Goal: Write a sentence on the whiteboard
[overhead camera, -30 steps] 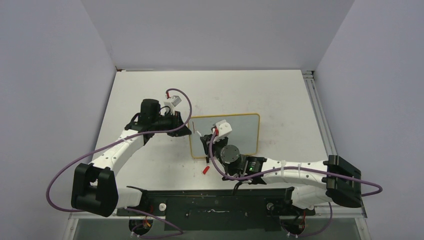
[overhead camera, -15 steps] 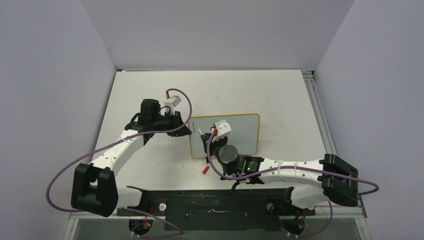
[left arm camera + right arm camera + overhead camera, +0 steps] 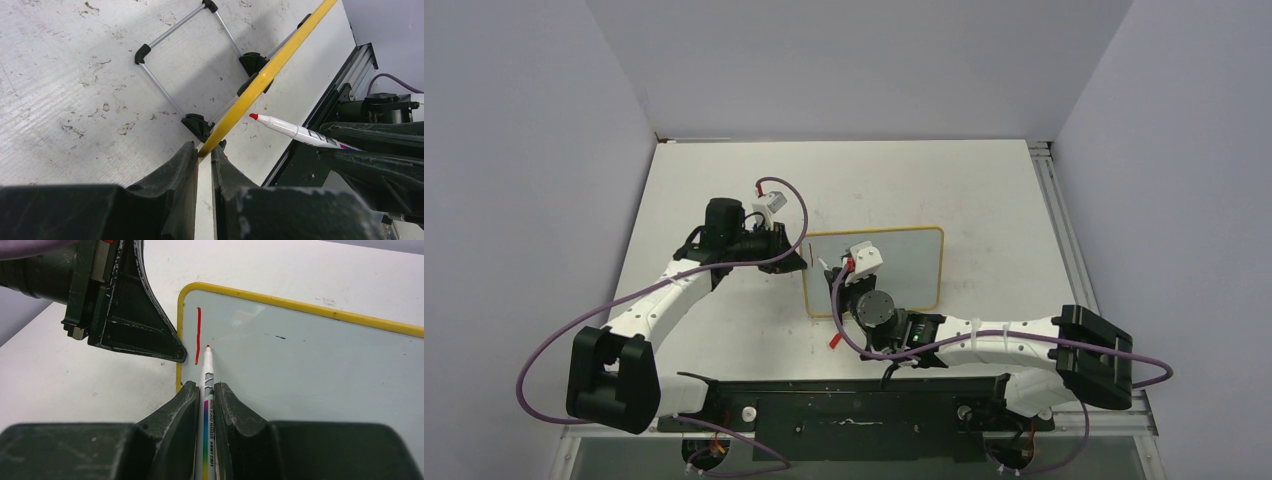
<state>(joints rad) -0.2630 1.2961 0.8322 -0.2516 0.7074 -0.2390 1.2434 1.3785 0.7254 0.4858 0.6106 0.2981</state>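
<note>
The left gripper (image 3: pixel 204 151) is clamping the whiteboard (image 3: pixel 310 370) by its left frame, mid-table. The right gripper (image 3: pixel 204 390) is pinching a marker (image 3: pixel 207 372). The sentence (image 3: pixel 198 335) is showing one red stroke only, with the rest judged unwritten.

One whiteboard (image 3: pixel 919 265), one marker (image 3: pixel 206 375), one red stroke (image 3: pixel 198 335) — two end effectors (image 3: pixel 204 150) (image 3: pixel 205 386)

The whiteboard (image 3: pixel 310 370) is cut off at the right wrist view's edge, and the marker (image 3: pixel 207 369) is half hidden within the right gripper (image 3: pixel 205 385).
</note>
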